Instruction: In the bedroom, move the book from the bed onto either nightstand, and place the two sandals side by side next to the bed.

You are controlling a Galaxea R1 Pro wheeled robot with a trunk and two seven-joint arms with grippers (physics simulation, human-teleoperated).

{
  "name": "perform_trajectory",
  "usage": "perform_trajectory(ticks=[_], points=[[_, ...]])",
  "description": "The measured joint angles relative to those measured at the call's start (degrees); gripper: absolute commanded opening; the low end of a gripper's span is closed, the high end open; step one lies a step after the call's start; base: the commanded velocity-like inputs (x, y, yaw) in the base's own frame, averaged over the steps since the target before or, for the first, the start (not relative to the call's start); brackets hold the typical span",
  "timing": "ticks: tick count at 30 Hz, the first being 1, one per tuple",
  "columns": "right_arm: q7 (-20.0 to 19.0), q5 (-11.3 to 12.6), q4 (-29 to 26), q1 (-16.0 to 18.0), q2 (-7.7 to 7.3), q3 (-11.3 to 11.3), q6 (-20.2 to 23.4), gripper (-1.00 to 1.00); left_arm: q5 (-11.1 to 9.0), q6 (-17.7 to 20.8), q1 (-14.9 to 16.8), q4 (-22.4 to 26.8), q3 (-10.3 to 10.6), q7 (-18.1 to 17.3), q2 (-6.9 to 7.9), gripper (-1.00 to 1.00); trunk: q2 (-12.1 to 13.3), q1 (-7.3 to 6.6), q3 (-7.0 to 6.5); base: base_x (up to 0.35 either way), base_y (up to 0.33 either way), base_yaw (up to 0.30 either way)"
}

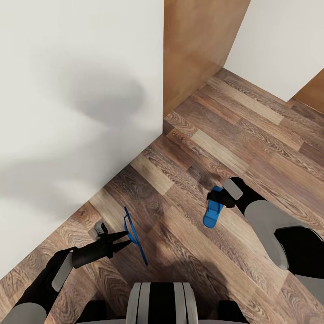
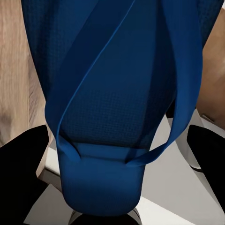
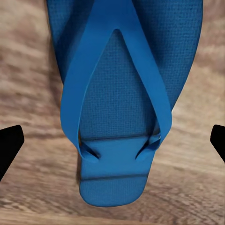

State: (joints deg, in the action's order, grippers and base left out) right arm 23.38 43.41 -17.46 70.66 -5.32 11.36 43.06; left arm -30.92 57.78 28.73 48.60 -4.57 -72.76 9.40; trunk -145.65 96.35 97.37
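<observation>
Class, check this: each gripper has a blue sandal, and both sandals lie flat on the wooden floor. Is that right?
Not quite. The head view shows the left gripper holding its sandal on edge, not flat. The right gripper's sandal does look flat on the floor.

Count: 2 sandals, 2 grippers, 0 beds.
Two blue sandals are counted: one (image 1: 135, 236) by the left gripper (image 1: 127, 238), one (image 1: 213, 209) by the right gripper (image 1: 215, 197). No bed is counted.

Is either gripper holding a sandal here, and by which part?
Only the left one does: left gripper holds one sandal edge-on; right gripper is open over the other sandal, not holding it.
</observation>
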Motion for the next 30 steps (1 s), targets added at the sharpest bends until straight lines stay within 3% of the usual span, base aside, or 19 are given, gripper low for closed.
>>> perform_trajectory(ticks=[13, 23, 30], points=[[0.0, 0.0, 0.0, 0.0, 0.0, -0.1, 0.0, 1.0, 0.0, 0.0, 0.0, 0.0, 0.0, 0.0, 0.0, -1.0, 0.0, 0.0, 0.0, 0.0, 0.0, 0.0], [0.0, 0.0, 0.0, 0.0, -0.08, -0.2, 0.0, 1.0, 0.1, 0.0, 0.0, 0.0, 0.0, 0.0, 0.0, -1.0, -0.1, 0.26, 2.21, 0.0, 0.0, 0.0], [0.0, 0.0, 0.0, 0.0, -0.09, -0.2, 0.0, 1.0, 0.0, 0.0, 0.0, 0.0, 0.0, 0.0, 0.0, -1.0, -0.1, 0.26, 2.22, 0.0, 0.0, 0.0]])
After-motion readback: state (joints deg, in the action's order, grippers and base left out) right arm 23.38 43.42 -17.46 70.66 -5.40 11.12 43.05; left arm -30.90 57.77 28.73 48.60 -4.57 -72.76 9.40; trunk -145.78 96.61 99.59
